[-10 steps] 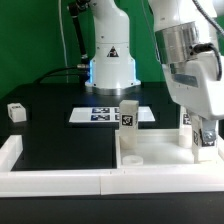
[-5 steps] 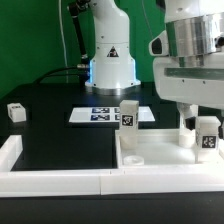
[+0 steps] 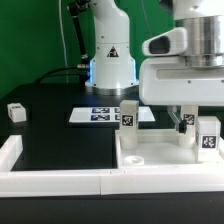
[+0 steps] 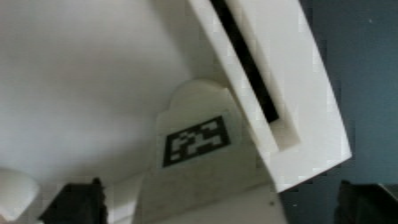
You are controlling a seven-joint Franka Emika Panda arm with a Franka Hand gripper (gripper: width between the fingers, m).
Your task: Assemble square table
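Note:
The white square table top (image 3: 160, 158) lies at the front, on the exterior view's right, rim up. Three white tagged legs stand upright on it: one (image 3: 128, 115) at its far left corner, one at its far right corner and one (image 3: 207, 136) near its right side. A fourth leg (image 3: 15, 112) lies loose far to the left. My gripper (image 3: 198, 122) hangs open just above the right leg. In the wrist view that leg (image 4: 199, 140) rises between my dark fingertips (image 4: 80, 203) with a gap on each side, and the table top (image 4: 71, 80) lies below my gripper (image 4: 222, 205).
The marker board (image 3: 100, 116) lies flat in front of the robot's base (image 3: 110, 65). Long white rails (image 3: 55, 181) border the front and the left side (image 3: 10, 150). The table surface is black.
My gripper has opened, let go of the right leg and risen. The leg stays standing upright on the table top.

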